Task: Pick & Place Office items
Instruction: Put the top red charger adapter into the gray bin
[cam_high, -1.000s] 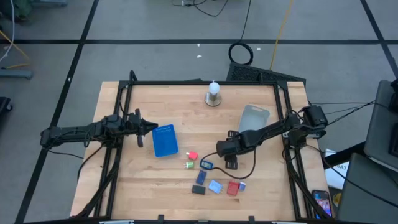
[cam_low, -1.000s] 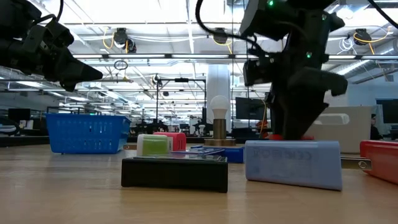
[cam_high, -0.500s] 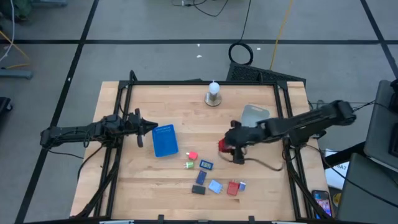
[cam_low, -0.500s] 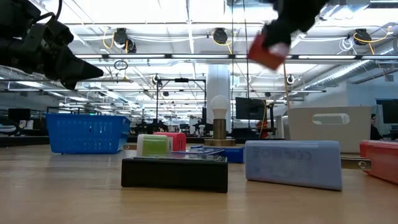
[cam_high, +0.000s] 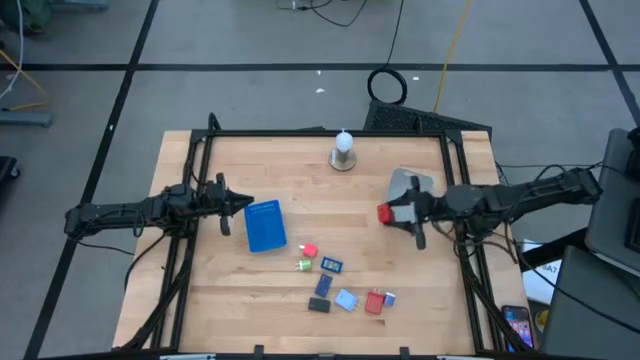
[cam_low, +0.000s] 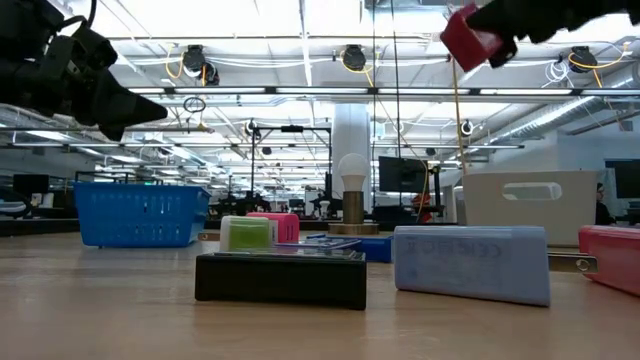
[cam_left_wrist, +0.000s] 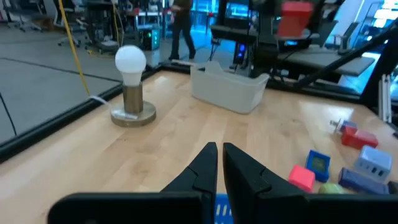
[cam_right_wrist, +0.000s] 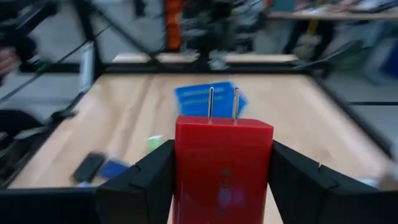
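At right of centre in the high view, we see the right gripper (cam_high: 397, 213) clamped on a red plug adapter (cam_high: 385, 213), held in the air beside the translucent white bin (cam_high: 411, 184); in the right wrist view the red block (cam_right_wrist: 223, 162) sits squarely between both fingers, prongs outward. We judge the transport step is under way; next we would carry the adapter over the bin and release it inside. The other office items (cam_high: 338, 283) lie clustered at lower centre, near the blue tray (cam_high: 264, 225). The left gripper (cam_high: 243, 205) hovers at the tray's left edge, fingers nearly together, holding nothing. Compared with half a second ago, the right arm has drawn back toward the right and the adapter sits closer to the bin.
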